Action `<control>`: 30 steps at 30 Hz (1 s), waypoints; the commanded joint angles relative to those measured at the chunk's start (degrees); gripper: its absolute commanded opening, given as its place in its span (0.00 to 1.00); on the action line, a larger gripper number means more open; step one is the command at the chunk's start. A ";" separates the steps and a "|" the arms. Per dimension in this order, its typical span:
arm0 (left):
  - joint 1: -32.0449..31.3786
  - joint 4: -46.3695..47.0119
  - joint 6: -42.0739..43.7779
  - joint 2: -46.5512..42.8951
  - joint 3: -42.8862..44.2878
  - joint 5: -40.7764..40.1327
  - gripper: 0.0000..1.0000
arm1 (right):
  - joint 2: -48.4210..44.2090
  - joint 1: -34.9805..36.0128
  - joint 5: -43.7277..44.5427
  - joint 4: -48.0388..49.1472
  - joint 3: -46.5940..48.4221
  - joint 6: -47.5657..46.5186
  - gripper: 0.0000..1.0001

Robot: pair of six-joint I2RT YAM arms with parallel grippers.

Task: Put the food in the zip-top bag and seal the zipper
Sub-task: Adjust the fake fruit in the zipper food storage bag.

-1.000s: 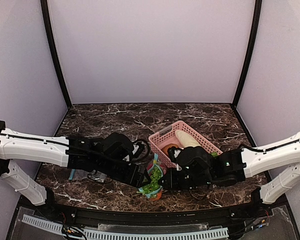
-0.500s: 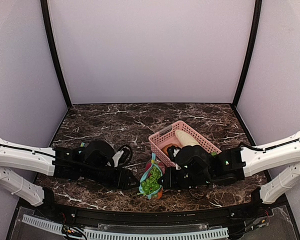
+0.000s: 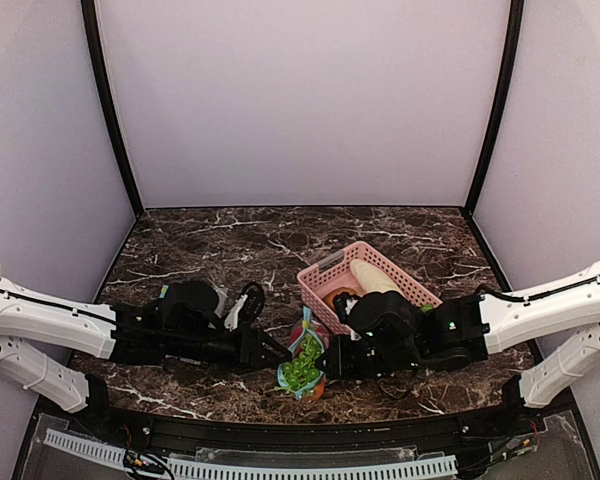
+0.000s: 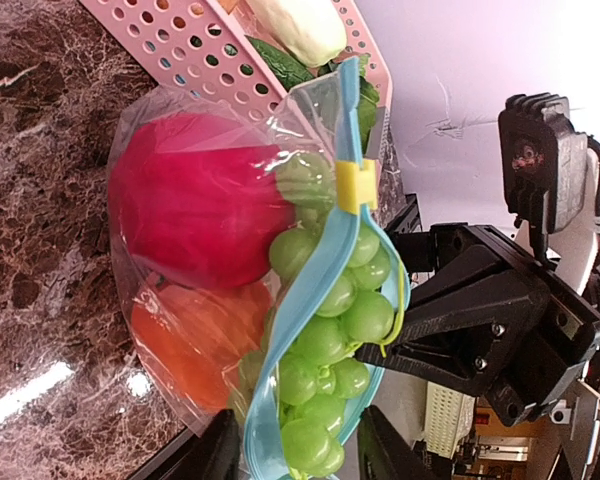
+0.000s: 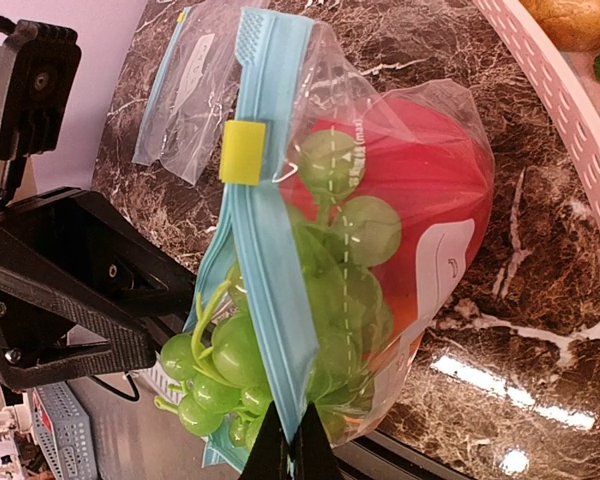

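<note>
The zip-top bag (image 3: 302,362) stands on the marble between my grippers, near the front edge. It holds a red fruit (image 4: 195,210), an orange fruit (image 4: 190,335) and a green grape bunch (image 4: 345,320). The grapes bulge out of the mouth between the two sides of the light blue zipper (image 5: 275,270), which gapes open. A yellow slider (image 5: 242,152) sits near the zipper's far end. My right gripper (image 5: 290,455) is shut on the middle of the zipper's right side. My left gripper (image 4: 298,455) is open, its fingers just left of the bag's left side.
The pink slatted basket (image 3: 325,270) stands just behind the bag, holding a pale long piece (image 3: 375,277) and a green piece (image 4: 280,65). A second, empty clear bag (image 5: 180,90) lies flat on the marble to the left. The table's front edge is close.
The left arm pulled back to the left from the bag, then its gripper edged right toward it again. The bag settled a little; the right gripper kept its hold.
</note>
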 commanded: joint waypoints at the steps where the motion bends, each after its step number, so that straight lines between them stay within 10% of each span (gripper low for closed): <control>1: 0.26 4.99 -2.24 1.07 -1.81 2.33 0.38 | -0.01 0.66 0.04 1.91 1.39 -0.57 0.00; 11: 0.26 7.36 -3.65 1.00 -4.62 3.53 0.42 | -0.50 0.61 0.12 2.11 1.11 -0.61 0.00; 30: 0.26 10.75 -4.73 3.71 -3.82 5.75 0.15 | -0.11 0.66 -0.02 2.36 0.67 -0.37 0.00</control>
